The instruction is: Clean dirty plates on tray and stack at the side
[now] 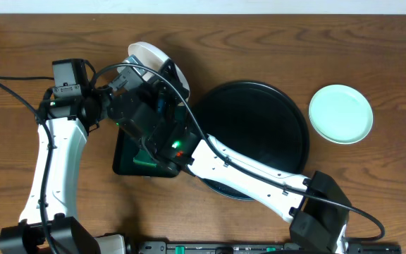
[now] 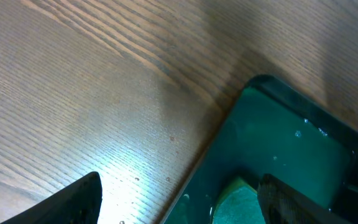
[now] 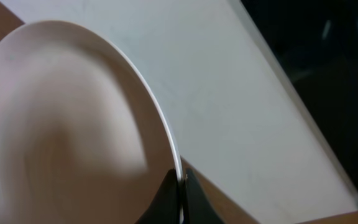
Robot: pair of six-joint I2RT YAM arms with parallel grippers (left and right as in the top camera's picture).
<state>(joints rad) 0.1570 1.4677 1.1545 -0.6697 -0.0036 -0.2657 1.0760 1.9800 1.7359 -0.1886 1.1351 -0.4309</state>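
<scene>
Pinching the rim of the white plate, right jaws unclear overhead

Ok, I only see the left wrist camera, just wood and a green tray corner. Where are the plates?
Observer: One white plate is pinched by its rim in the right gripper, and it's tilted.
Operator: Any others?
Observer: A mint-green plate lies on the table, right of the black tray.
Operator: Is anything on that tray?
Observer: No plate shows on the part the right arm leaves in view.
</scene>
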